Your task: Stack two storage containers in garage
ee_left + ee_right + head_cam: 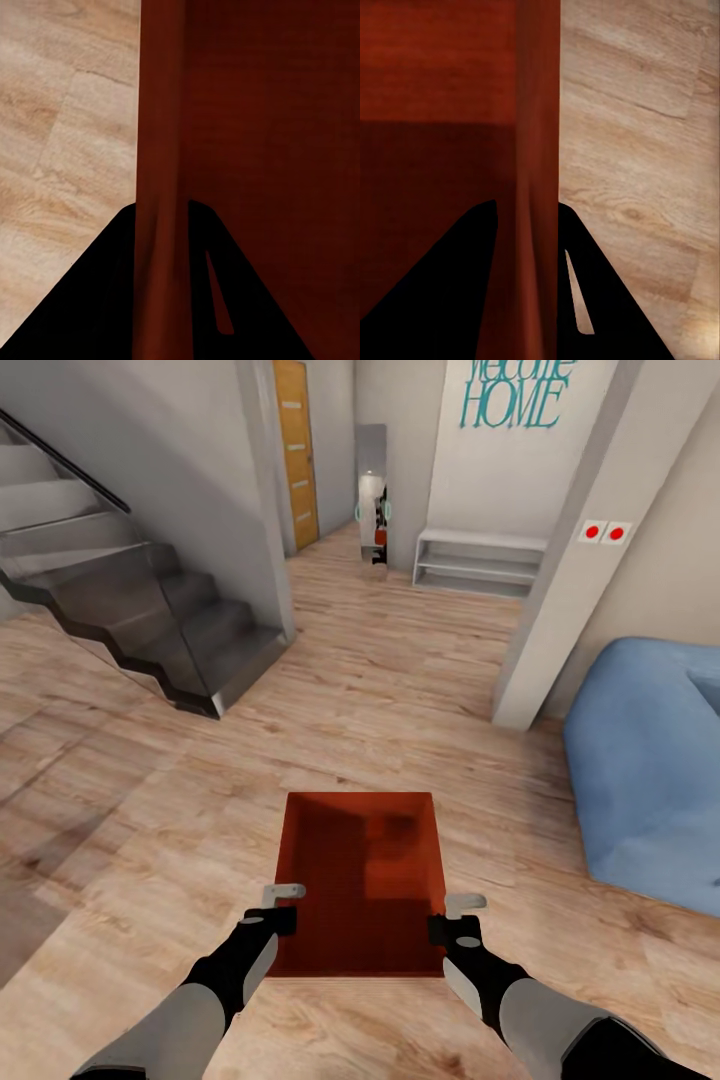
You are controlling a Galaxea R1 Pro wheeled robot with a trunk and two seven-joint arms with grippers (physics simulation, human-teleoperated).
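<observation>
One red-orange storage container [360, 870] hangs level above the light wood-plank floor [400, 690] of the living room, held between both arms. My left gripper [283, 905] is shut on its left wall near the near corner. My right gripper [455, 917] is shut on the right wall opposite. In the left wrist view the dark fingers [97, 300] straddle the container's wall [159, 150], with the bin's inside [262, 112] beside it. The right wrist view shows the same: fingers [607, 300] on either side of the wall [538, 150]. The garage is out of view.
A dark staircase [150, 620] rises at the left. A blue sofa [650, 780] sits at the right, past a white pillar [570, 560]. Ahead, a hallway holds a white shelf [480, 560], a tall mirror [372, 500] and an orange-brown door [296, 450].
</observation>
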